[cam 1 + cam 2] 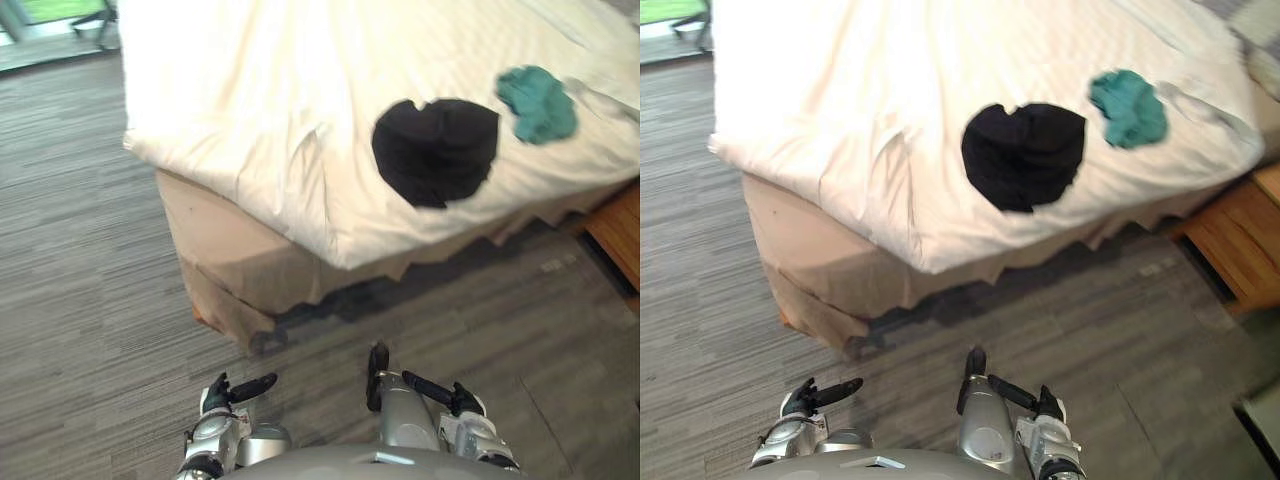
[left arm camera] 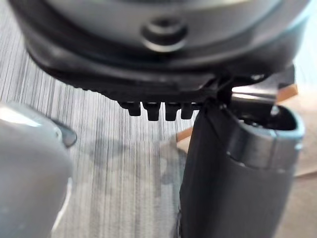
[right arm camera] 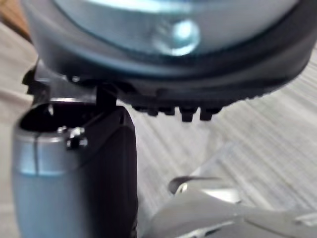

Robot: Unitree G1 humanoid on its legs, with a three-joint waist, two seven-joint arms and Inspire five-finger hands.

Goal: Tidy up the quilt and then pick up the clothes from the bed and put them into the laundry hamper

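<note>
So we're at the quilt step, and honestly we're too far off the bed [image 1: 232, 272] to do anything yet. Our take: get in close at the bed's near corner first, then grab the quilt [image 1: 260, 100] along its hanging edge and pull outward in one even stroke, both hands spread apart, so the creases go flat instead of bunching. We shouldn't drag hard, because the clothes ride on top and could slide off the bed.

The quilt itself is white and covers the top of the bed except the near left corner. It's mostly smooth, with a cluster of wrinkles near that same corner where it is folded back on itself.

The black garment [image 1: 437, 150] is a rumpled, roundish heap lying on the quilt close to the bed's near side edge. The teal garment [image 1: 538, 102] is smaller and scrunched up. It sits just beside the black one, a bit further in on the bed.

Both hands hang low over the floor, well apart from the bed. The left hand [image 1: 236, 390] and the right hand [image 1: 432, 388] have their fingers stretched out loose, with nothing in them.
</note>
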